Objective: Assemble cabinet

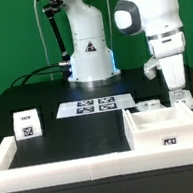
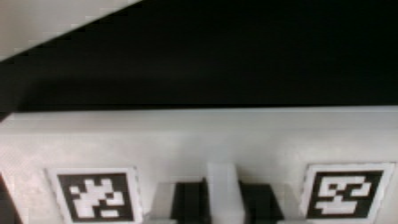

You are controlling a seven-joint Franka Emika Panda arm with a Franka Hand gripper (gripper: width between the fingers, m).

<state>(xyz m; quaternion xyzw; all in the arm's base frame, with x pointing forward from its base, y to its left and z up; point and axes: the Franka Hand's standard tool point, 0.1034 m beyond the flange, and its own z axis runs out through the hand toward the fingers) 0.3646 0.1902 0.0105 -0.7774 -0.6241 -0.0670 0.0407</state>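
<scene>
The white cabinet body lies at the exterior view's right, open side up, with a tag on its front wall. My gripper is down at its far edge. In the wrist view the two dark fingers stand close on either side of a thin white wall of a separate small white piece, between two tags, so the gripper looks shut on that wall. A small white tagged insert piece stands at the left. Another small white piece lies just behind the body.
The marker board lies in the middle in front of the robot base. The low white border frame runs along the front and the left. Cables trail at the back left.
</scene>
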